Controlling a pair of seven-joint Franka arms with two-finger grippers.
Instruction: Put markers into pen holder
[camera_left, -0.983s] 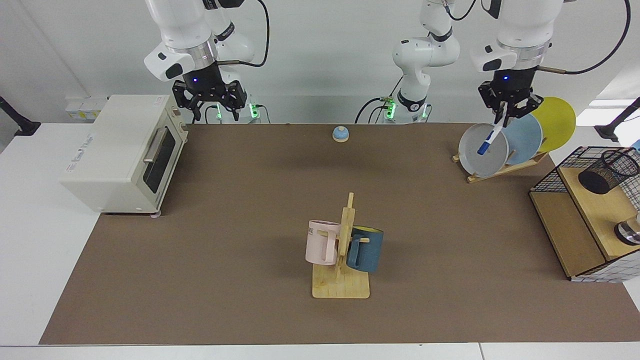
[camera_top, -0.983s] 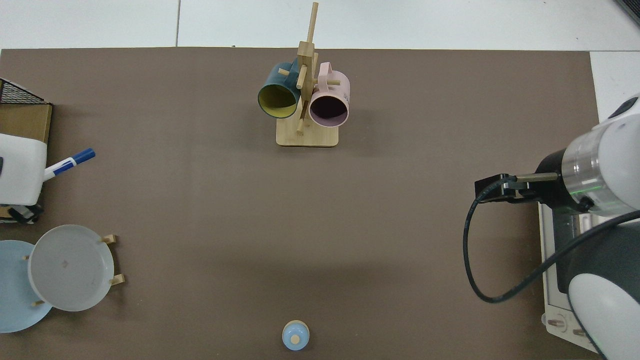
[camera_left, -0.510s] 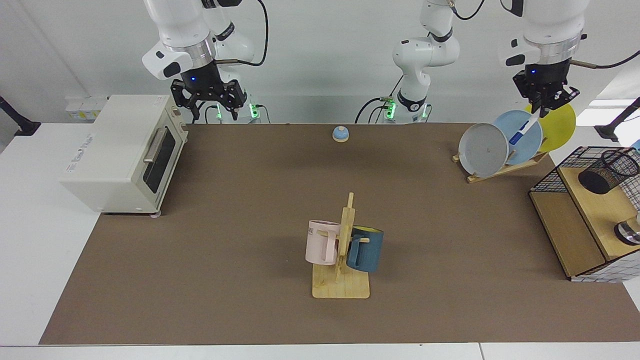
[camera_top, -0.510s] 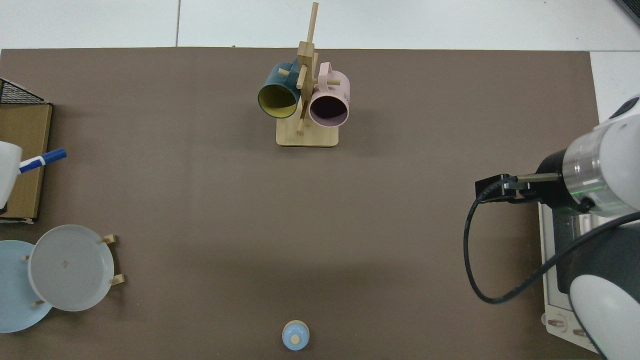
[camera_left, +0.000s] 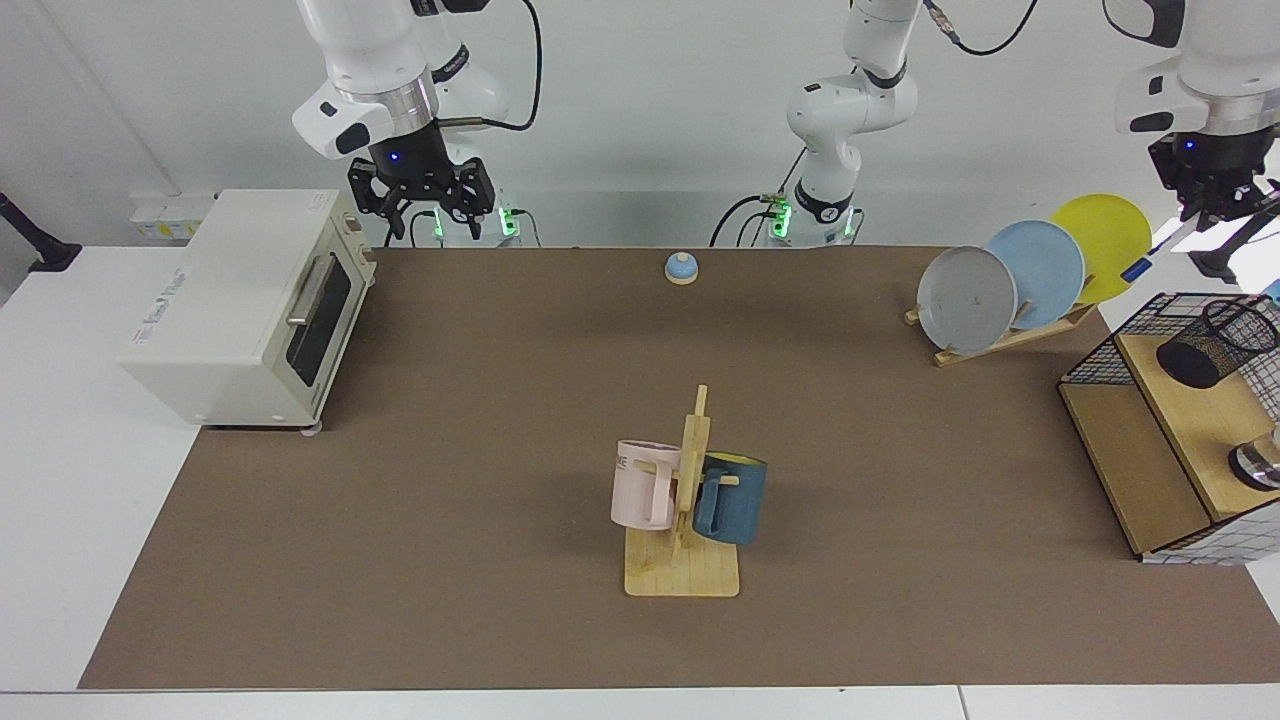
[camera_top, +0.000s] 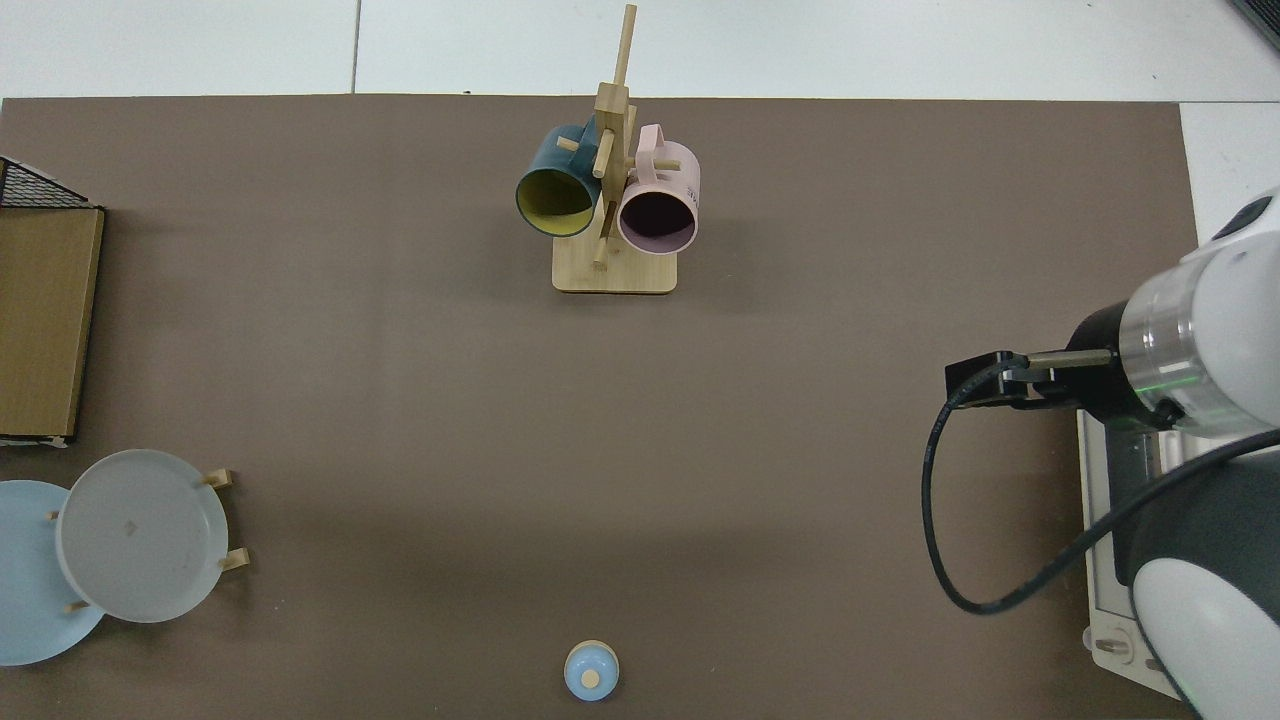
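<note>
Blue-capped marker (camera_left: 1155, 250) hangs slanted in your left gripper (camera_left: 1209, 212), clamped by its upper end, high above the shelf and back from the holder (camera_left: 1215, 343), which stands apart below it, while your right gripper (camera_left: 424, 205) waits, fingers spread, beside the oven (camera_left: 240, 305).

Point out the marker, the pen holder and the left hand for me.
marker (camera_left: 1150, 255): facing view, white barrel above the blue cap.
pen holder (camera_left: 1215, 345): facing view, mesh wall.
left hand (camera_left: 1208, 213): facing view, between fingertips, gripping the marker.
</note>
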